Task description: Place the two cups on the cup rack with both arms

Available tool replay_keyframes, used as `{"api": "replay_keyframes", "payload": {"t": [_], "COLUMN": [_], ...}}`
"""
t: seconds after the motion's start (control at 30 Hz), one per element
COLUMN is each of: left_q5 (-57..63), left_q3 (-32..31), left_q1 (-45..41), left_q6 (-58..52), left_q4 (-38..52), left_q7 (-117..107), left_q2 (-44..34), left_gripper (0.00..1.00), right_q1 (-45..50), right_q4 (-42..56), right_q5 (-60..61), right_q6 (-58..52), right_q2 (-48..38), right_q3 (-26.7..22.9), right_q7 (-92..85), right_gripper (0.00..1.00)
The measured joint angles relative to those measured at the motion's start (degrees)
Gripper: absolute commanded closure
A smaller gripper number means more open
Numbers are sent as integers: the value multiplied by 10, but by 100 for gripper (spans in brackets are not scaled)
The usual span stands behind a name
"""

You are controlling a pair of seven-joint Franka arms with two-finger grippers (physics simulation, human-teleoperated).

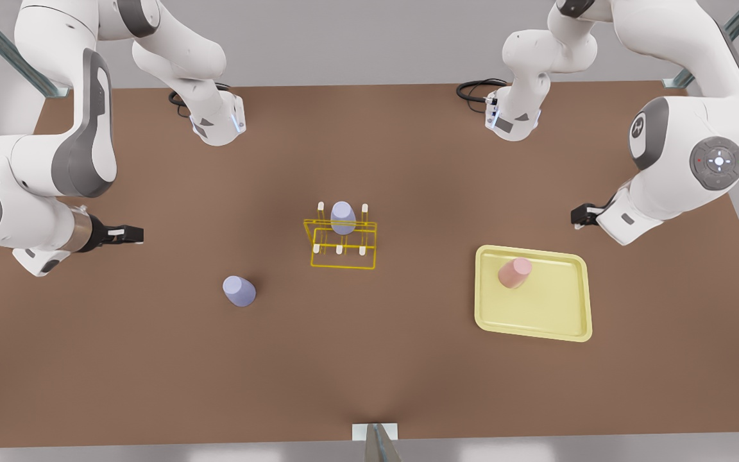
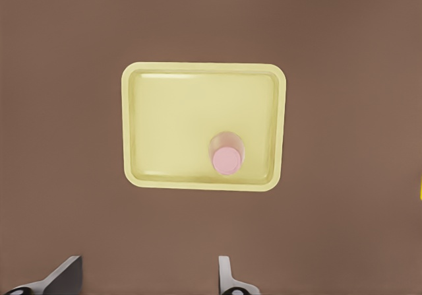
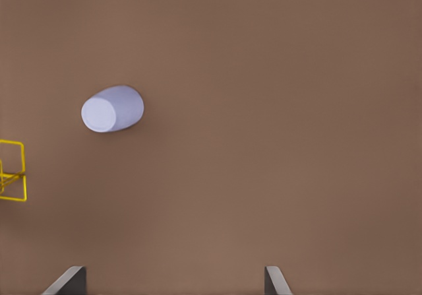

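Observation:
A pale pink cup (image 1: 514,273) (image 2: 227,154) stands upside down in a pale yellow tray (image 1: 549,314) (image 2: 171,117). My left gripper (image 1: 578,215) (image 2: 148,272) hovers open behind the tray, at the front view's right, holding nothing. A lavender cup (image 1: 239,290) (image 3: 112,109) rests on the brown table, to the left of the yellow wire cup rack (image 1: 342,266) (image 3: 24,173). A second lavender cup (image 1: 342,217) sits on a back peg of the rack. My right gripper (image 1: 132,234) (image 3: 173,278) is open and empty at the front view's left, well apart from the table cup.
Black cables (image 1: 475,90) lie by the arm bases along the table's far edge. Each arm's large elbow (image 1: 716,160) overhangs a side of the table. Bare tabletop (image 1: 369,359) stretches across the front.

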Motion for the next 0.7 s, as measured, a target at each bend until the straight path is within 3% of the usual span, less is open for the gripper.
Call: {"api": "replay_keyframes", "payload": {"t": [0.13,0.2,0.37,0.53,0.7], "left_q5": [2,4,4,-5,-9], "left_q3": [2,2,3,3,3], "left_q1": [-5,-14,-16,-20,-35], "left_q6": [3,18,148,271,347], "left_q4": [-2,-11,-150,-252,-278], "left_q7": [0,0,2,3,4], "left_q2": [22,62,94,81,83], "left_gripper": [0,0,0,0,0], "right_q1": [6,52,148,139,134], "right_q4": [5,23,52,-32,-110], "right_q5": [-2,-2,3,-8,-33], "right_q6": [4,16,88,202,306], "right_q2": [20,64,172,182,163], "right_q3": [4,8,10,1,1], "right_q7": [-1,-1,28,72,110], "right_gripper": [0,0,0,0,0]}}
